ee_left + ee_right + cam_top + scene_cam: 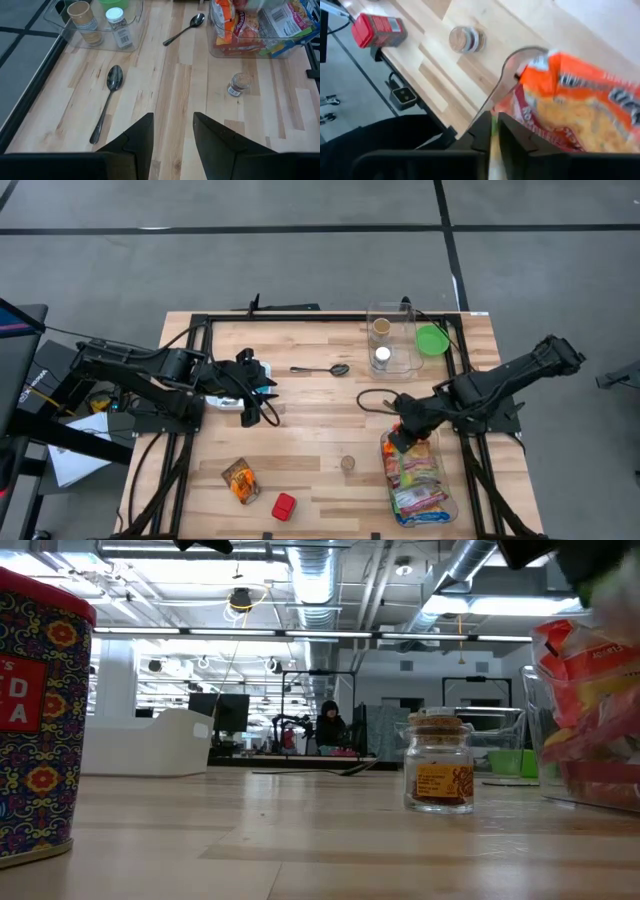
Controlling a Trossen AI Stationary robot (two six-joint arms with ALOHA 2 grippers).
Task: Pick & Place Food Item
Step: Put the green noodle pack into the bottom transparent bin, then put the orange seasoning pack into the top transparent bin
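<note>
Hovering over packet-filled clear bin, right tool nearly closed, grip unclear, left tool part-open, empty.

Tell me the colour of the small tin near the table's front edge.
Red; the small tin shows best in the high view, also red in the right wrist view.

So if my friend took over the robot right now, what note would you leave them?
Right gripper: at the near-right clear bin's back rim, fingers nearly shut on a thin green edge, maybe a packet; I can't tell for sure.
Left gripper: open, empty, waiting at table's left.
Things: snack packets fill that bin. Small spice jar, red tin and orange packet lie loose on the table.
Done: several packets binned.
Left: probably let go, then fetch loose items.
</note>
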